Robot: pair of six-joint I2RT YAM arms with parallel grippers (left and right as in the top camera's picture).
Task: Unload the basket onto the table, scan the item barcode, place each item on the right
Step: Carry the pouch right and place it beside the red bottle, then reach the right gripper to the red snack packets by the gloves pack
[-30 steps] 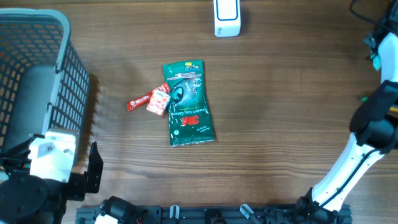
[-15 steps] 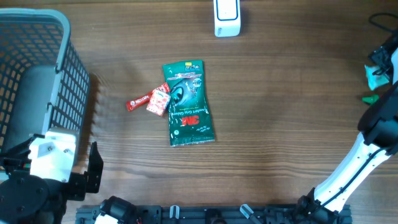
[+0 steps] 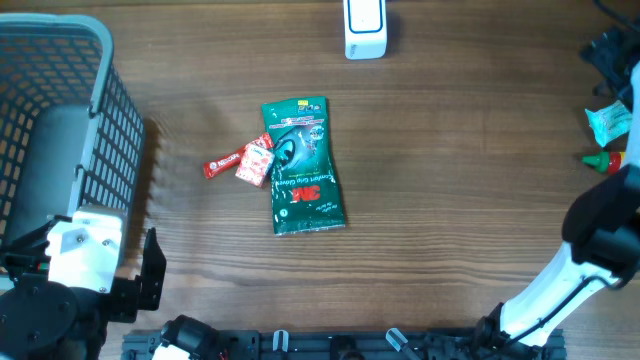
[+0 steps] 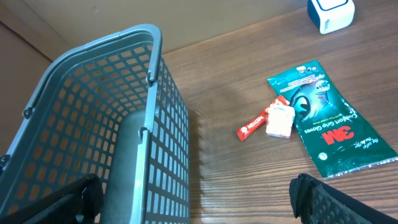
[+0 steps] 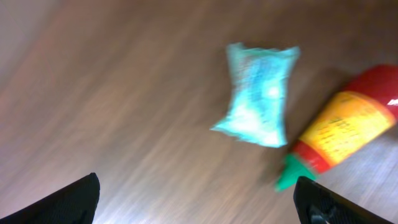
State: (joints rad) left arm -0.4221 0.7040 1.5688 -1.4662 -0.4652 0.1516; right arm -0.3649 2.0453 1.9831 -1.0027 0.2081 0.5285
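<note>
A: Overhead view, left side?
B: Basket stands in the upper left, on the table.
A: Middle?
B: Glove packet lies flat, lengthwise, just left of centre. Small box sits against its left edge. Stick sachet is left of the box, end touching it.
A: Top edge?
B: Scanner at top centre, above the packet, well apart from it.
A: Right side?
B: Pouch at the right edge, upper half. Sauce bottle just below it, tip pointing left. Near each other; contact unclear.
</note>
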